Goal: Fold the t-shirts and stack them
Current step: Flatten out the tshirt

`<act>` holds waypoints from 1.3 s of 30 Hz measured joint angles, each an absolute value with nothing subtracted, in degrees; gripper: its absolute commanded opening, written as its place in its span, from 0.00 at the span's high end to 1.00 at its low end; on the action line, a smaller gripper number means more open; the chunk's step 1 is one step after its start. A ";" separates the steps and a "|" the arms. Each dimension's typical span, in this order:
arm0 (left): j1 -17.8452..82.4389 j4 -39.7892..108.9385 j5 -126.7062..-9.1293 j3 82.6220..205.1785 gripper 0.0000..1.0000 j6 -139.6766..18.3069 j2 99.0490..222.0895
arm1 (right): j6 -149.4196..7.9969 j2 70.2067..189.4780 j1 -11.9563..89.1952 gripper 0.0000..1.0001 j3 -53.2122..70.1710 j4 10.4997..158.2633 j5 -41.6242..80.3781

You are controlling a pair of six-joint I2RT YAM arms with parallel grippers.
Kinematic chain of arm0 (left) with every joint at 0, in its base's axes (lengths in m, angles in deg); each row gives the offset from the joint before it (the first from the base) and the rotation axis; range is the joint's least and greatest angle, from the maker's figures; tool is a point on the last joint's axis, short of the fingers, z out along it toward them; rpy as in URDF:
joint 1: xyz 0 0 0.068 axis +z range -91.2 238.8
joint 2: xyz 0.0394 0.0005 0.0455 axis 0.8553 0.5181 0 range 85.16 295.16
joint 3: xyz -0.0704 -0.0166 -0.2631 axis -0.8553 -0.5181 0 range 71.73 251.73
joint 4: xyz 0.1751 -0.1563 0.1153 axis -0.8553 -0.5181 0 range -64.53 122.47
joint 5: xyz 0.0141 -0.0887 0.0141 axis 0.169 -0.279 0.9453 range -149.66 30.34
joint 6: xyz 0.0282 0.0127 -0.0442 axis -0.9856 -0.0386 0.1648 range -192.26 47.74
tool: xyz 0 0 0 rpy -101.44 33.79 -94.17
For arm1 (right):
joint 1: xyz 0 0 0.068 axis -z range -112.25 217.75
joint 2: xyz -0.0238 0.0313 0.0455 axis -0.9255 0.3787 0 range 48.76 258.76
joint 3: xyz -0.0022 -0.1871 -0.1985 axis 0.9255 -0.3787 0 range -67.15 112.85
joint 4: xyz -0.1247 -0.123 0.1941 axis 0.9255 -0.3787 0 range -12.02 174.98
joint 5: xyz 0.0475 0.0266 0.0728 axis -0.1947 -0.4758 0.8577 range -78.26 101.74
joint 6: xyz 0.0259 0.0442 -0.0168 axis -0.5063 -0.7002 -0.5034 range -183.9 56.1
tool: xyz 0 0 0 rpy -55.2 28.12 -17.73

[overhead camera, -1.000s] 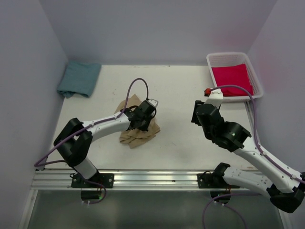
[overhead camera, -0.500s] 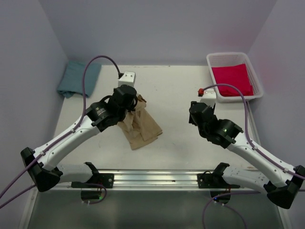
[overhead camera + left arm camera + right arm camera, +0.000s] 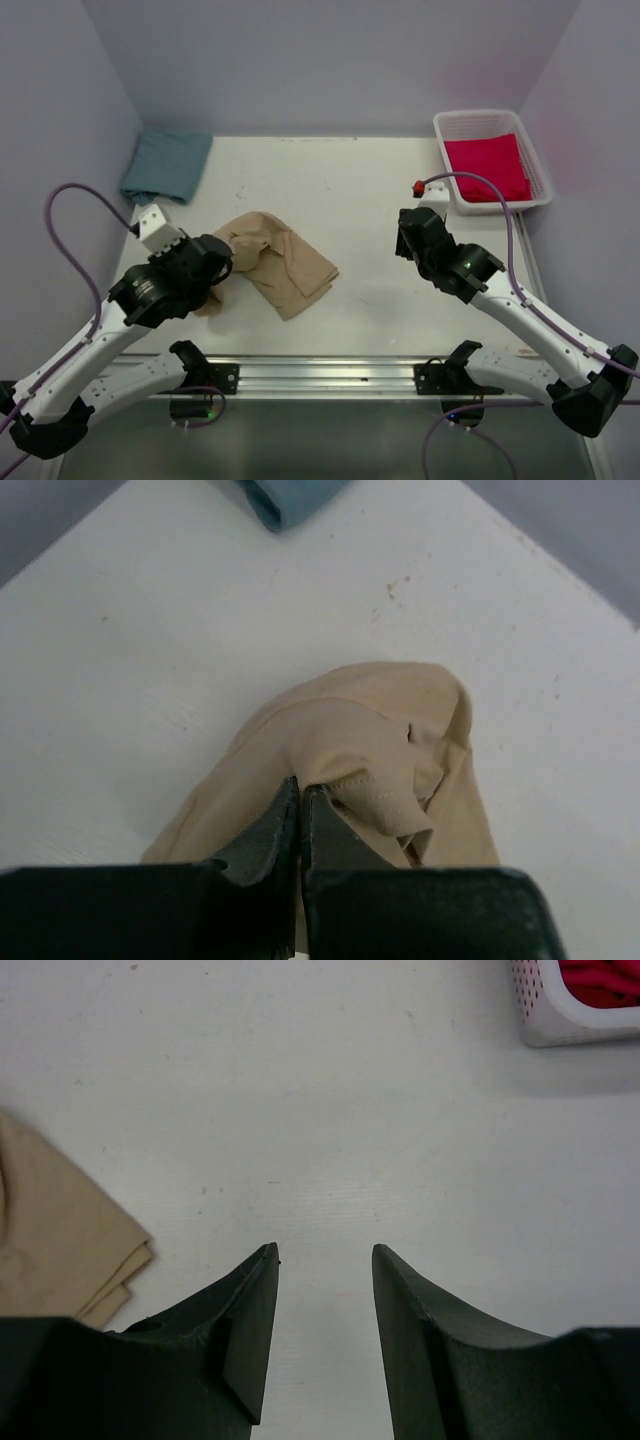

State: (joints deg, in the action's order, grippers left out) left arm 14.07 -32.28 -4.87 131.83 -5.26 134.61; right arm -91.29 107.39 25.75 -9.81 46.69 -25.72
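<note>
Because I want to pull the tan shirt (image 3: 285, 262) out flat for folding, my left pincer (image 3: 300, 786) is clamped on its edge, while my right pincer (image 3: 325, 1251) hangs nearby, jaws apart and empty.

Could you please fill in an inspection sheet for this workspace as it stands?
Surface: white table, few small specks.
Job's things: tan t-shirt crumpled mid-table; teal t-shirt folded, far-left corner; red t-shirt in white basket, far right.
Clutter: nothing seen.
End effectors: left end effector shut on tan t-shirt; right end effector open, empty.
Cables: purple cables loop along both arms.
Surroundings: plain walls; metal rail at near edge.
</note>
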 measured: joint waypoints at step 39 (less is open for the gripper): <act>12.16 -28.63 -19.73 144.44 0.10 -51.86 170.15 | -89.22 113.40 31.98 0.49 -12.33 50.41 -6.92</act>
State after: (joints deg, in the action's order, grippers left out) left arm 12.16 -28.63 -19.73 144.44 -51.86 170.15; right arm -89.22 113.40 31.98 -12.33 50.41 -6.92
